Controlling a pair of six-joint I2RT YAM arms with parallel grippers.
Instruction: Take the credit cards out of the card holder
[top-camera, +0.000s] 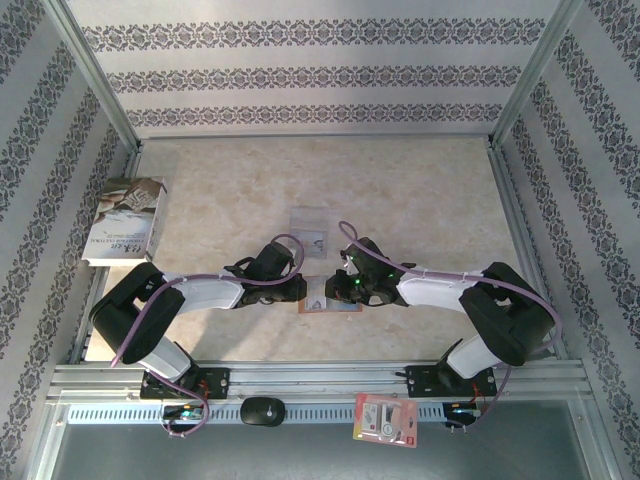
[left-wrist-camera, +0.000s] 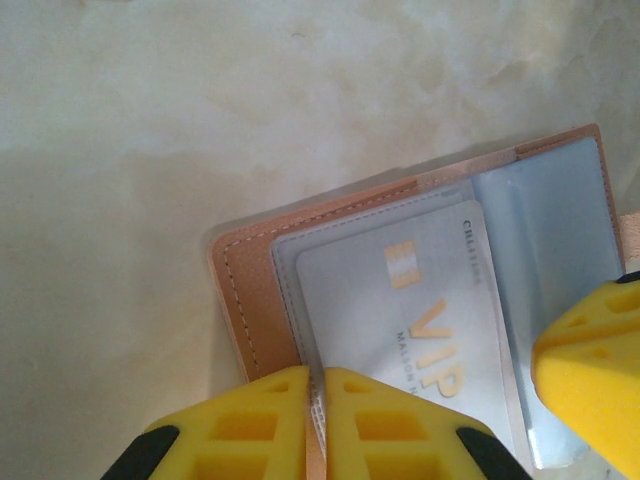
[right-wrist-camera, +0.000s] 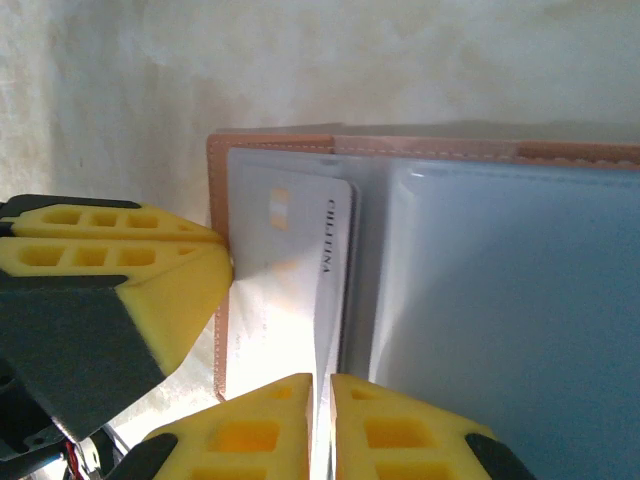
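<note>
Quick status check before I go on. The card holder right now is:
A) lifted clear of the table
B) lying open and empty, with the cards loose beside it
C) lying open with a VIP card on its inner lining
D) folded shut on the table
C: the left wrist view shows the card holder spread open on the table, with the VIP card lying within its grey-blue lining.
</note>
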